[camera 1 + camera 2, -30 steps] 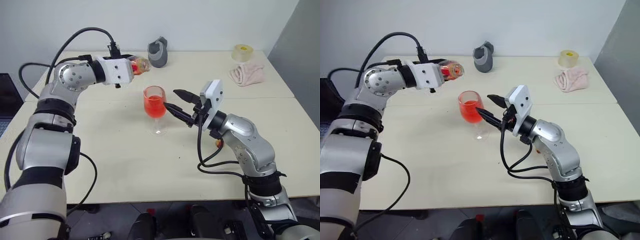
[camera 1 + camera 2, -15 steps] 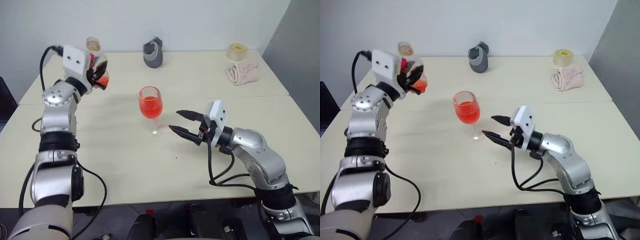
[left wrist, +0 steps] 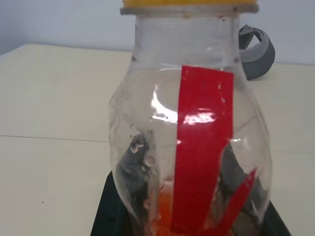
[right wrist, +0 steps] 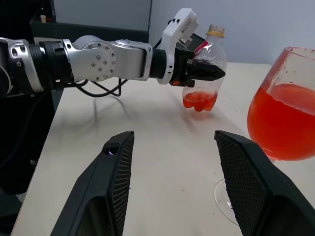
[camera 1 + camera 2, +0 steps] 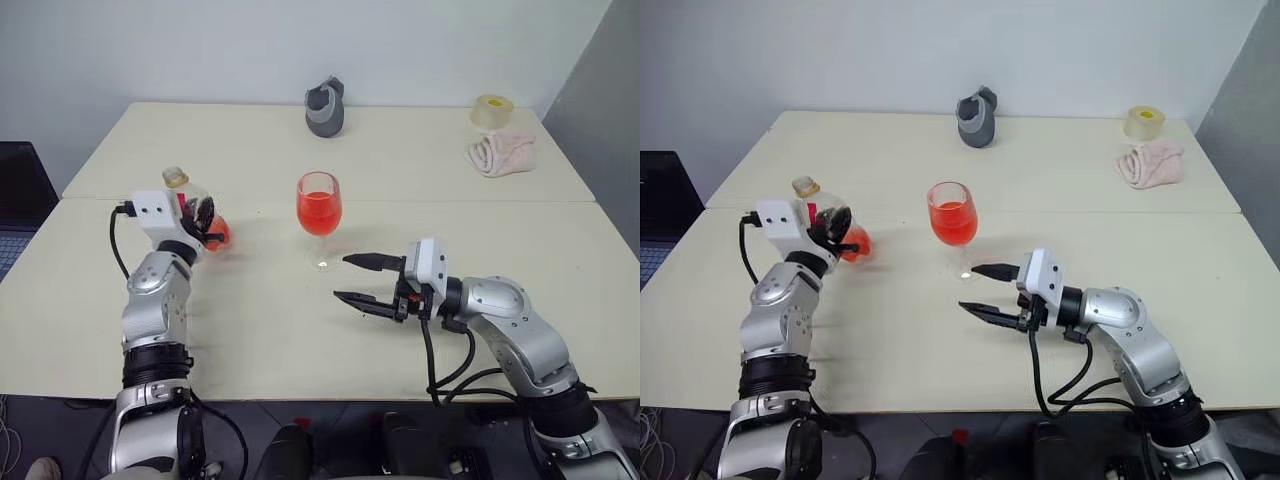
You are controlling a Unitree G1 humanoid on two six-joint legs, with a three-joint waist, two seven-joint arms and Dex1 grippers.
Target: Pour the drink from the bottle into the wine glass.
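Observation:
The wine glass [image 5: 319, 205] stands upright mid-table, its bowl about half full of the red drink [image 4: 280, 125]. Left of it, my left gripper [image 5: 207, 220] is shut on the bulbous body of the bottle [image 5: 203, 222]. The bottle [image 3: 192, 147] is upright, with a yellow cap, a red label strip and a little drink at its bottom. Whether its base [image 4: 199, 104] rests on the tabletop I cannot tell. My right gripper [image 5: 343, 277] is open and level, just in front of and to the right of the glass, touching nothing.
At the back of the cream table [image 5: 260, 330] lie a grey object [image 5: 326, 107], a roll of tape [image 5: 491, 108] and a pink cloth [image 5: 500, 155]. A dark laptop [image 5: 18, 200] sits off the left edge.
My left arm swung left and down from above the glass, turning the bottle from tipped over to upright. My right gripper drew back from the glass and sank a little, still open.

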